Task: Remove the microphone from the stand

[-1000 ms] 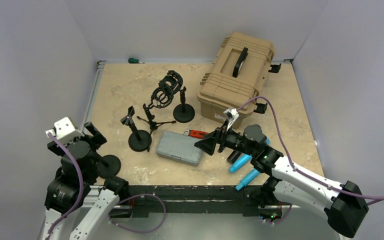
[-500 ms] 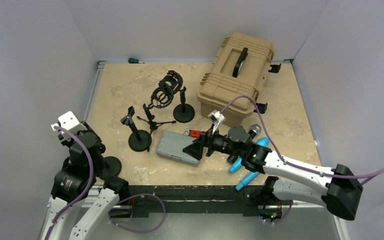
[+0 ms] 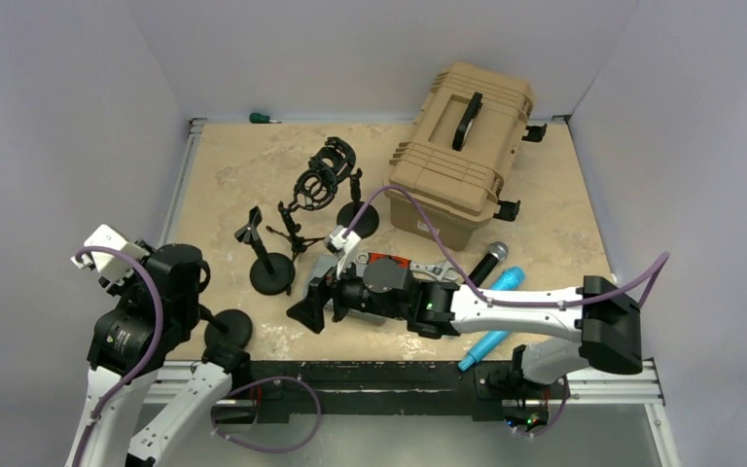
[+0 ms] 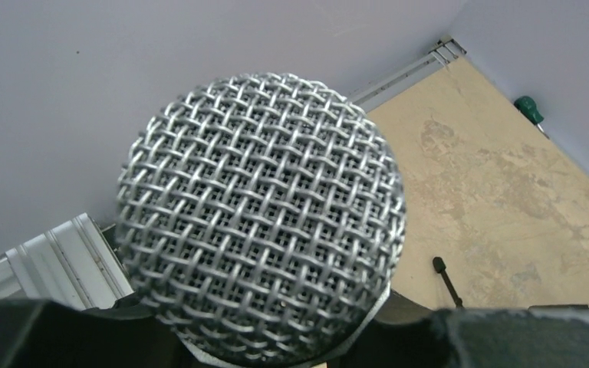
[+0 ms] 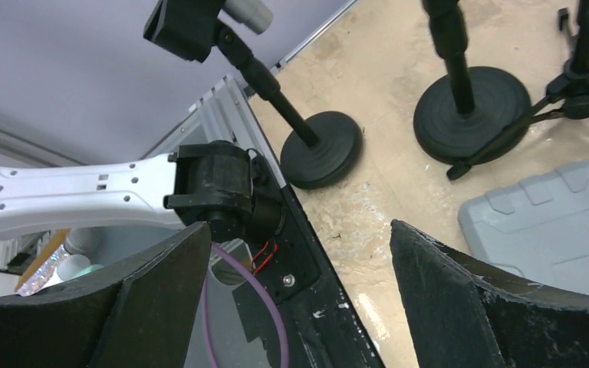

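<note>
- Microphone (image 4: 261, 222) fills the left wrist view. Its mesh head sits just above the left claw (image 4: 264, 341), which looks clenched around the body below the head.
- At the upper left of the right wrist view, the grey tail end pokes out of the clip (image 5: 188, 27), so I judge the microphone is not yet free of the stand (image 3: 229, 328).
- That stand is at the lower left of the overhead view, right at the near edge of the bench (image 3: 243, 165).
- The right claw (image 5: 299, 295) is released, its fingers spread wide with nothing between them. It hovers just right of the stand base and does not touch it.
- Risk: if the clip grips tightly, a pull could drag or tip the whole stand, because nothing pins the base down.
- Risk: so close to the edge, a tipped stand could fall off the bench.
- Risk: a pull off the clip's line could jam the body, or let it slide through the fingers.
- Containers: the tan toolbox (image 3: 462, 136) at the upper right of the overhead view has its lid down, so its contents are hidden.
- The grey case (image 5: 552, 222) at the right of the right wrist view is also closed, and I cannot tell what it holds.
</note>
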Controlling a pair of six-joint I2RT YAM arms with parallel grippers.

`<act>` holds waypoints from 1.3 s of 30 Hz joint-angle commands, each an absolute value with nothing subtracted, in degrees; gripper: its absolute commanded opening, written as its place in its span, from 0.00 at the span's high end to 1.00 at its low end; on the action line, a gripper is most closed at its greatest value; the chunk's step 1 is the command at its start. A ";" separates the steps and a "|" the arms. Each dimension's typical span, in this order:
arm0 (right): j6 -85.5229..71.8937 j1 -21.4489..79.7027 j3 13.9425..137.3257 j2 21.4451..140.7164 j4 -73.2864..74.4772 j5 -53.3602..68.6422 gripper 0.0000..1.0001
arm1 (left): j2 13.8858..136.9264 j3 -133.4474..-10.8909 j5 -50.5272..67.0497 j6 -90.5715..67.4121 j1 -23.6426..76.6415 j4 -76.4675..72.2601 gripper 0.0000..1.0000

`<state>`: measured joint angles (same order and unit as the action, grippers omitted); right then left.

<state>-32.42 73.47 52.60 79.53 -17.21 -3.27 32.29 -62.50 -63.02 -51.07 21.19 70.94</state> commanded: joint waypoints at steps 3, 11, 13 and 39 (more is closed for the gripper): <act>-26.96 78.73 58.50 84.05 -20.21 -9.93 0.14 | 34.13 -64.32 -62.04 -61.07 21.44 71.82 0.96; -21.11 82.79 66.97 90.90 -19.91 -16.90 0.04 | 27.77 -62.08 -52.64 -58.30 21.45 68.66 0.26; -20.84 83.06 68.69 92.56 -20.63 -17.66 0.03 | 26.61 -63.12 -49.69 -56.41 21.45 68.69 0.04; -30.93 92.99 108.00 121.22 -3.56 -48.38 0.02 | 13.47 -84.66 -30.54 -31.55 21.45 78.38 0.00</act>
